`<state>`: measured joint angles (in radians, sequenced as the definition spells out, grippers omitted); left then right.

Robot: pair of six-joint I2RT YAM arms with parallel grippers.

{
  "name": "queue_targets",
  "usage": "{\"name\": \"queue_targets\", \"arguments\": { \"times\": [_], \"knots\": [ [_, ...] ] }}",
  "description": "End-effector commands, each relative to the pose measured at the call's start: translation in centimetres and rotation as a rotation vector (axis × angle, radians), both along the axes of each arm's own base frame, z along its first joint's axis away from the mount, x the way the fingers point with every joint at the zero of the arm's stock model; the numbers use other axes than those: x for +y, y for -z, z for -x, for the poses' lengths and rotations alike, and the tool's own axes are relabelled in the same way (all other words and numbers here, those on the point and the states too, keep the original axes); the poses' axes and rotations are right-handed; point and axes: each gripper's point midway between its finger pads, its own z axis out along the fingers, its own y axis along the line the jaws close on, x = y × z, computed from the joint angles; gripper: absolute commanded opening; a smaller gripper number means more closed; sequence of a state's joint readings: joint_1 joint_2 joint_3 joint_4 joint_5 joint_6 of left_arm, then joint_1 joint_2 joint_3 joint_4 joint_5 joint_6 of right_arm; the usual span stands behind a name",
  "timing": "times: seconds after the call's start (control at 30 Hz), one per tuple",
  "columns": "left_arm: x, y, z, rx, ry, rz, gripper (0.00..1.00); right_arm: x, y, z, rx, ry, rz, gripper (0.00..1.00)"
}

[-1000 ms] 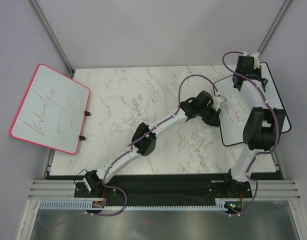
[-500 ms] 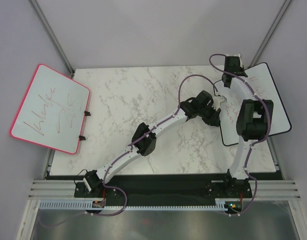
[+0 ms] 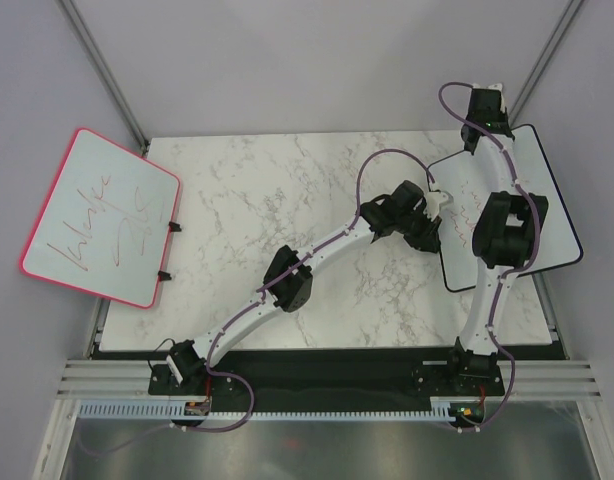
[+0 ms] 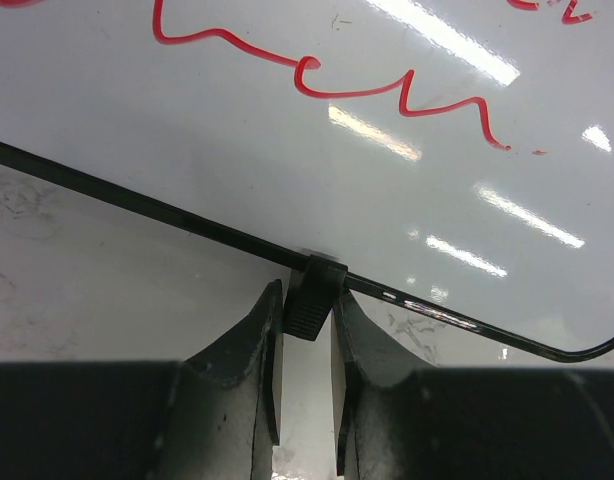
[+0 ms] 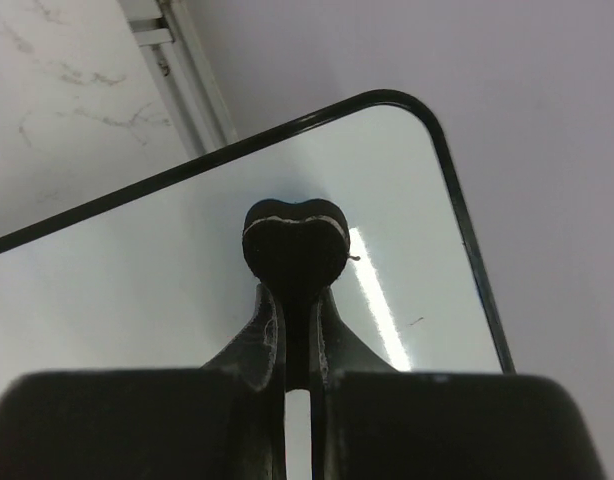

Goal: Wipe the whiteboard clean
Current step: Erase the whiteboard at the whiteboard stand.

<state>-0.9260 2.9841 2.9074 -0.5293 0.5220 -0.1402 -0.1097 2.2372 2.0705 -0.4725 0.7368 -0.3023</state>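
Observation:
The black-framed whiteboard [image 3: 553, 212] lies at the table's right side, with orange-red handwriting [image 3: 467, 203] on its left part. The left wrist view shows its face [image 4: 287, 150], red writing [image 4: 387, 88] and lower frame. My left gripper [image 3: 434, 207] is at the board's left edge. Its jaws [image 4: 307, 312] are closed on a small ribbed black tab [image 4: 313, 292] on the frame. My right gripper [image 3: 484, 108] is at the board's far corner. It [image 5: 298, 300] is shut on a black heart-shaped eraser [image 5: 295, 243] that rests on the white face [image 5: 137, 265].
A pink-framed whiteboard [image 3: 102, 218] with red scribbles overhangs the table's left edge. The marble table [image 3: 287, 190] fills the middle. A grey wall and a metal post [image 5: 182, 60] stand just behind the black-framed board's far corner.
My right gripper swept left across the board's far end with the eraser, then back right to the far corner. The board stayed in place. The left arm has held still.

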Motion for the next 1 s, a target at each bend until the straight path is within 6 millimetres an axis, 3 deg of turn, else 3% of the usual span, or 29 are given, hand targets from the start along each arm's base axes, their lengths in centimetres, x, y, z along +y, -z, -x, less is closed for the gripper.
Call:
{"name": "queue_targets", "arguments": {
  "times": [0.0,0.13,0.23,0.33,0.53,0.6,0.7,0.83,0.97],
  "knots": [
    [1.5,2.0,-1.0,0.096,-0.101,-0.063,0.02,2.6,2.3,-1.1,0.06,-0.113,-0.099,0.0],
    [1.5,2.0,-1.0,0.096,-0.101,-0.064,0.02,4.9,5.1,-1.4,0.119,-0.156,-0.117,0.0],
    [1.6,2.0,-1.1,0.094,-0.103,-0.065,0.02,4.5,5.5,-1.4,0.103,-0.118,-0.112,0.0],
    [1.6,2.0,-1.1,0.099,-0.104,-0.064,0.02,3.2,3.9,-0.8,0.076,-0.059,-0.064,0.0],
    [1.6,1.9,-1.2,0.1,-0.105,-0.062,0.02,-2.4,-1.6,1.9,-0.045,0.138,0.034,0.0],
    [1.6,1.9,-1.1,0.101,-0.104,-0.062,0.02,-3.3,-2.9,2.0,-0.079,0.162,0.065,0.0],
    [1.6,1.9,-1.2,0.101,-0.104,-0.062,0.02,-3.2,-3.2,1.1,-0.108,0.134,0.054,0.0],
    [1.6,2.0,-1.2,0.101,-0.105,-0.064,0.02,-0.5,-2.5,-1.2,-0.129,0.046,0.022,0.0],
    [1.6,2.0,-1.2,0.107,-0.105,-0.061,0.02,0.2,-2.8,-1.9,-0.13,0.042,0.048,0.0]
  ]
}}
